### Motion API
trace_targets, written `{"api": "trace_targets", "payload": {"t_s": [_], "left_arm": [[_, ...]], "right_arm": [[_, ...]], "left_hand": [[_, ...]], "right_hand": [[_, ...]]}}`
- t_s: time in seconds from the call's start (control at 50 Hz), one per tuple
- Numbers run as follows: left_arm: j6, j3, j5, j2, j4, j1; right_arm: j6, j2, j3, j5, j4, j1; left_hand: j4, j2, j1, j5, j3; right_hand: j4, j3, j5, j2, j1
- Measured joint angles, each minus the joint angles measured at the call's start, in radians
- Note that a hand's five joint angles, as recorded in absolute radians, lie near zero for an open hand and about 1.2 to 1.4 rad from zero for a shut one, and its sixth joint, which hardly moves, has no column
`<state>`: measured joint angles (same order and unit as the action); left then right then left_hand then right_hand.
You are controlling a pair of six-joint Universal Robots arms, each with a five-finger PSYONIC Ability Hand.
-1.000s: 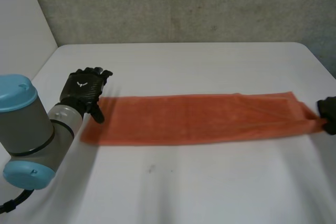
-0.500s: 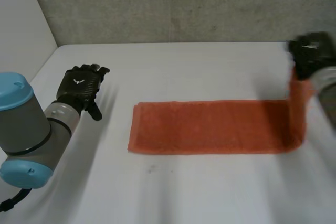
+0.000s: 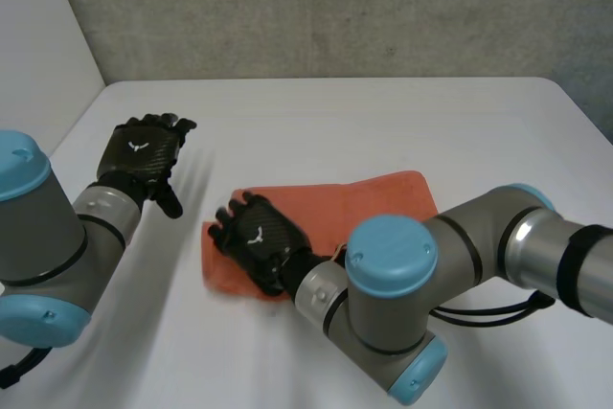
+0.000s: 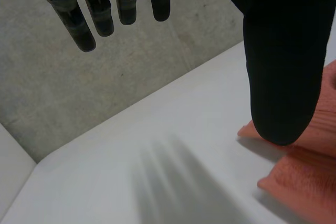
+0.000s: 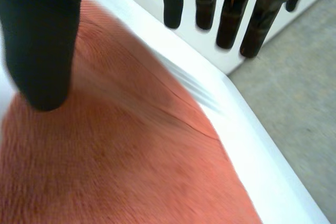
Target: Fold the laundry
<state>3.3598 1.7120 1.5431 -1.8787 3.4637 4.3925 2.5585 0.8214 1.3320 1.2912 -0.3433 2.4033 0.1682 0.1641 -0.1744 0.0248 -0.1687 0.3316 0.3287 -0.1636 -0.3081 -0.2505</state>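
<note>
Towel now folded; right hand spread, apparently touching it; left hand spread.

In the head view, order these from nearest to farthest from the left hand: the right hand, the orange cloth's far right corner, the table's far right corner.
From the left hand:
1. right hand, just beside it, on the left end of the orange cloth.
2. The cloth's far right corner, mid-table.
3. The table at its far right corner, by the wall.
</note>
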Motion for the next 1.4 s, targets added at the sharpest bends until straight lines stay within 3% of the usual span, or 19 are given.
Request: {"api": "trace_targets", "payload": {"t_s": [0.16,0.38,0.58,0.68,0.74,0.82,0.96,1.06,1.16,1.24,1.28,1.4], "left_arm": [[-0.057,-0.025,-0.003,0.002,0.000,-0.090],[-0.104,-0.107,0.000,-0.107,-0.002,-0.281],[-0.087,-0.161,0.008,-0.240,-0.008,-0.311],[-0.083,-0.169,0.009,-0.256,-0.010,-0.308],[-0.083,-0.165,0.009,-0.252,-0.010,-0.306],[-0.084,-0.155,0.011,-0.235,-0.012,-0.304],[-0.083,-0.107,0.044,-0.163,-0.017,-0.291],[-0.082,-0.036,0.090,-0.073,-0.019,-0.252],[-0.082,0.022,0.107,-0.006,-0.022,-0.198],[-0.086,0.071,0.111,0.053,-0.029,-0.134],[-0.090,0.091,0.111,0.079,-0.033,-0.100],[-0.096,0.114,0.107,0.108,-0.036,-0.055]], "right_arm": [[0.039,0.138,0.056,0.089,0.054,-0.086],[0.208,0.337,0.315,0.095,0.089,-0.342],[0.203,0.342,0.473,0.066,0.086,-0.516],[0.200,0.334,0.503,0.033,0.076,-0.561],[0.204,0.326,0.509,0.007,0.056,-0.582],[0.205,0.312,0.506,-0.002,0.030,-0.592],[0.182,0.293,0.474,0.025,-0.001,-0.596],[0.124,0.296,0.402,0.077,0.000,-0.566],[0.081,0.287,0.273,0.129,0.014,-0.414],[0.059,0.228,0.116,0.162,0.040,-0.207],[0.054,0.168,0.037,0.155,0.054,-0.088],[0.033,0.038,-0.047,0.092,0.071,0.089]], "left_hand": [[0.000,0.000,0.000,0.000,0.000],[0.000,0.000,0.000,0.000,0.000],[0.000,0.000,0.000,0.000,0.000],[0.000,0.000,0.000,0.000,0.000],[0.000,0.000,0.000,0.000,0.000],[0.000,0.000,0.000,0.000,0.000],[0.000,0.000,0.000,0.000,0.000],[0.000,0.000,0.000,0.000,0.000],[0.000,0.000,0.000,0.000,0.000],[0.000,0.000,0.000,0.000,0.000],[0.000,0.000,0.000,0.000,0.000],[0.000,0.000,0.000,0.000,0.000]], "right_hand": [[-0.100,-0.118,0.092,0.089,0.043],[-0.100,-0.118,0.092,0.089,0.043],[-0.100,-0.115,0.092,0.089,0.042],[0.131,0.148,-0.119,-0.168,-0.155],[0.543,0.560,-0.516,-0.585,-0.498],[0.821,0.819,-0.777,-0.846,-0.661],[0.857,0.853,-0.795,-0.867,-0.661],[0.858,0.854,-0.800,-0.867,-0.661],[0.859,0.855,-0.809,-0.867,-0.675],[0.859,0.855,-0.813,-0.867,-0.675],[0.859,0.856,-0.817,-0.867,-0.675],[0.859,0.856,-0.818,-0.867,-0.675]]}}
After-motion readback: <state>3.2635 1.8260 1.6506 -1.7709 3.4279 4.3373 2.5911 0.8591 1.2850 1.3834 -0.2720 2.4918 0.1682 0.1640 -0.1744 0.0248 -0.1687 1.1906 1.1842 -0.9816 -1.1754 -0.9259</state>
